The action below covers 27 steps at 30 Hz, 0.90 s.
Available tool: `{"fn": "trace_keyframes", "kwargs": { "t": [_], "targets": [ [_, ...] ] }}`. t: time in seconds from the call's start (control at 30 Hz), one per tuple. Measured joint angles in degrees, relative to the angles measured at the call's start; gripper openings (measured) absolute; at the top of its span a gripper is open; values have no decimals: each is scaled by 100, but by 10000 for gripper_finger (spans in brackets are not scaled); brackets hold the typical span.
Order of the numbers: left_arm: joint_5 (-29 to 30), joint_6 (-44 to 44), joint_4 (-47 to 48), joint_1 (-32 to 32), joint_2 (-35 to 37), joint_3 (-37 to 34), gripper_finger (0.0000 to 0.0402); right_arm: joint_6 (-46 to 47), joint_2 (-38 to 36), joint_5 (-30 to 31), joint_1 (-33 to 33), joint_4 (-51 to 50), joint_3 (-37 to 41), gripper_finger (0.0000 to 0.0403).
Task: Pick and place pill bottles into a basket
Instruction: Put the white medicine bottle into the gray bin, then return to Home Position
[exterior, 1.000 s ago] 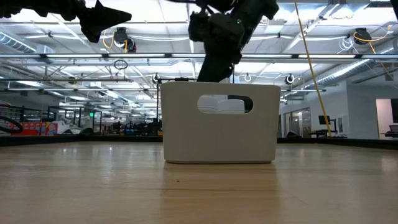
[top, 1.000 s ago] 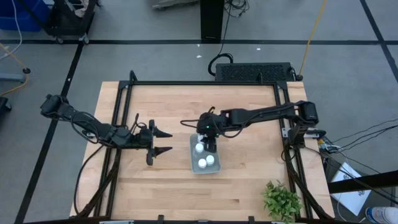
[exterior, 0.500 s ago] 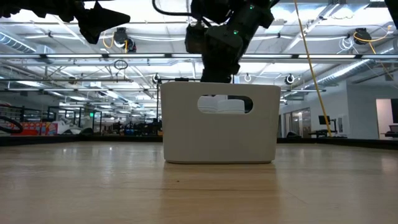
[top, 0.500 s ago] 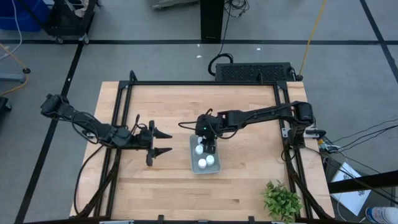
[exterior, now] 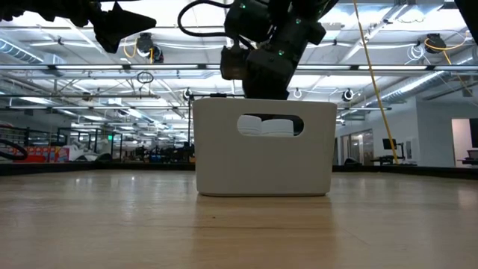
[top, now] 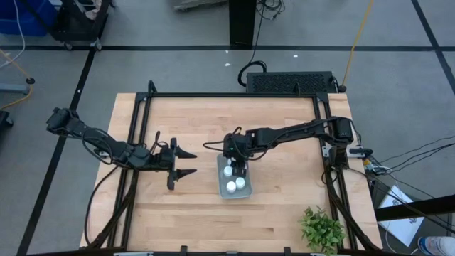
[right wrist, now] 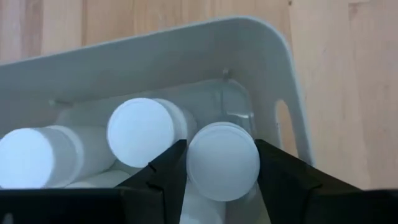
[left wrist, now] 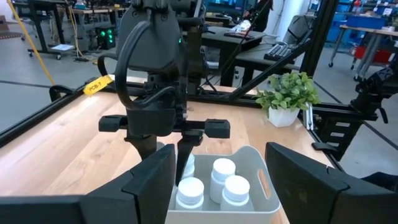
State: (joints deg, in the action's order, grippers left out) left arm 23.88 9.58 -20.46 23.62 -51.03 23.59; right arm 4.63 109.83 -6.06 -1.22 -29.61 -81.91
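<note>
Wooden table point(top: 284, 206); right end effector point(top: 239, 169) grips pill bottle point(right wrist: 223, 162) over basket point(top: 222, 190); left end effector point(top: 190, 162) wide.

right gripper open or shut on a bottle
Shut on a pill bottle: in its wrist view both fingers press the white cap's sides, low inside the basket.

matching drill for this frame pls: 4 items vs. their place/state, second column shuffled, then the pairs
Things:
1. right gripper
2. left gripper
3. basket
4. plant

Place or state:
A. open, waiting left of the basket
B. at the table's near right corner
C. on the table's middle, bottles standing in it
D. lowered into the basket, shut on a pill bottle

Pairs: 1-D, 2-A, 3-C, 4-B
</note>
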Motion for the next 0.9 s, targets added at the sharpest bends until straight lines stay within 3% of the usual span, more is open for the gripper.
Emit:
{"fn": "trace_keyframes", "kwargs": {
  "t": [0.3, 0.67, 0.83, 0.9],
  "targets": [
    [2, 22, 18, 0, 0, 0, 257, 4, -36, -4, 1, 5, 7, 202],
    [458, 189, -20, -22, 2, 2, 266, -153, -752, 23, 3, -98, 7, 203],
    [-47, -131, 158, -22, 0, 7, 262, 210, -1370, 91, 45, -403, 4, 195],
    [-144, -223, 86, -20, -80, 7, 259, 301, -1662, 377, 140, -483, 113, 195]
  ]
}}
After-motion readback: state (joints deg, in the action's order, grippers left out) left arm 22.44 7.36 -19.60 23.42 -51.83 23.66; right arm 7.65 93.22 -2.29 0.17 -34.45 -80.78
